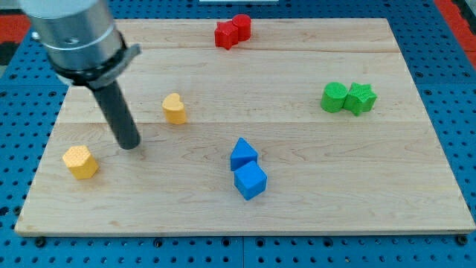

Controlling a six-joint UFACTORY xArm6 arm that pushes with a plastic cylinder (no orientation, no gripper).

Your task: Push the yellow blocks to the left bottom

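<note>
So my tip [129, 144] sits bare, touching nothing, between the yellow hexagon block [80, 161] at lower left and the yellow heart block [174, 109] up-right. Probably the heart needs shoving down-left next, so I'd swing around behind it.

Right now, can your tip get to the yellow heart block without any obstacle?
Probably yes. My tip sits lower-left of the yellow heart block, with only bare board between them; the yellow hexagon block lies on the other side.
</note>
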